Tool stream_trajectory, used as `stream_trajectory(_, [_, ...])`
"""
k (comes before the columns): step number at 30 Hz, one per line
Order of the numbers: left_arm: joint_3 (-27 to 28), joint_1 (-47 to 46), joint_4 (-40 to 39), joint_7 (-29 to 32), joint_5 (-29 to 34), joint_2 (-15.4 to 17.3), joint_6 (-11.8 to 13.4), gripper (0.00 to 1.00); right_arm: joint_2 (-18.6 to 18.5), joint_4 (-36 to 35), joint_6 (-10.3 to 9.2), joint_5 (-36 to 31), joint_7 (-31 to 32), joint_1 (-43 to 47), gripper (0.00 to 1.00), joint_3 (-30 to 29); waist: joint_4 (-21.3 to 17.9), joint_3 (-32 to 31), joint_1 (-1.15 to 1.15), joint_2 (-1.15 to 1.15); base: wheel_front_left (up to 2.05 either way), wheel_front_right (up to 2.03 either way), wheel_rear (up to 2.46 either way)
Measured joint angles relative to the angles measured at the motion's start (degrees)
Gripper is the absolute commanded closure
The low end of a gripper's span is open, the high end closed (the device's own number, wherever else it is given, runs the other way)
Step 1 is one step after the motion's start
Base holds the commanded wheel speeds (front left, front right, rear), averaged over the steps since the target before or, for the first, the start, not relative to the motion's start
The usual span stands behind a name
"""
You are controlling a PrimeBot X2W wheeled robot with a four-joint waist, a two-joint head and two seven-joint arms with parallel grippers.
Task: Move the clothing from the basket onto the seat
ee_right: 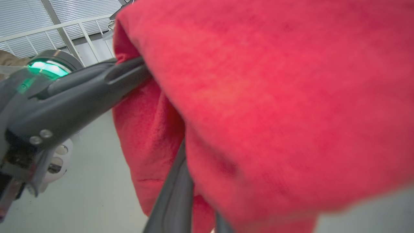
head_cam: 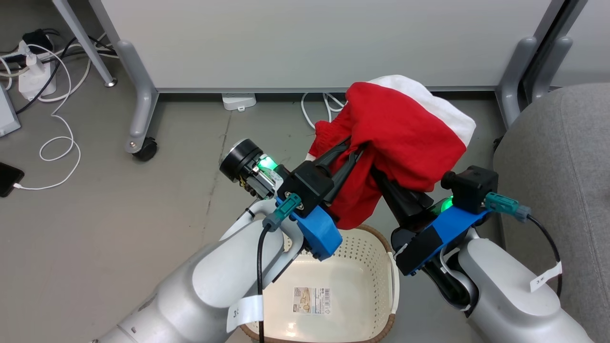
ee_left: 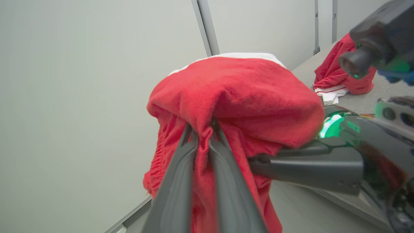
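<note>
1. My left claw (ee_left: 201, 129) pinches the red garment (head_cam: 405, 128); my right claw (head_cam: 386, 186) is pressed together on a fold beneath it.
2. Garment hangs above the basket (head_cam: 376, 243); the seat (head_cam: 562, 166) lies to my right.
3. Advised: swing both claws rightward together, hem clear of rim.

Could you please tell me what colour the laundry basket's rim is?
Brown, woven-look, on the cream perforated plastic laundry basket; best in the head view.

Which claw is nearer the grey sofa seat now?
Right. The right claw holds the red fabric garment on the side next to the grey upholstered seat cushion; the left claw grips the same garment farther from it.
</note>
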Motion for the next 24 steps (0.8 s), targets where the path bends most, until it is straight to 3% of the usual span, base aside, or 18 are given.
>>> stream_trajectory(10, [0.0, 0.0, 0.3, 0.0, -0.5, 0.1, 0.1, 1.00, -0.4, 0.0, 0.00, 0.1, 0.0, 0.0, 1.00, 0.6, -0.3, -0.7, 0.00, 0.00, 0.00, 0.00, 0.00])
stream_trajectory(11, [-0.1, 0.0, 0.4, -0.1, -0.1, 0.2, 0.6, 0.61, -0.4, 0.0, 0.00, 0.1, 0.0, 0.0, 1.00, 0.6, -0.3, -0.8, 0.00, 0.00, 0.00, 0.00, 0.00])
stream_trajectory(12, [-0.2, 0.0, 0.5, -0.1, 0.0, 0.2, 0.6, 0.00, -0.5, 0.0, 0.00, -0.1, 0.0, 0.0, 1.00, 0.7, -0.3, -0.8, 0.00, 0.00, 0.00, 0.00, 0.00])
stream_trajectory(24, [0.0, 0.0, 0.5, -0.1, 0.0, 0.4, 1.1, 0.00, -0.9, -0.5, 0.00, -2.0, 0.0, 0.1, 1.00, 0.8, -0.6, -0.8, 0.00, 0.00, 0.00, 0.00, 0.00])
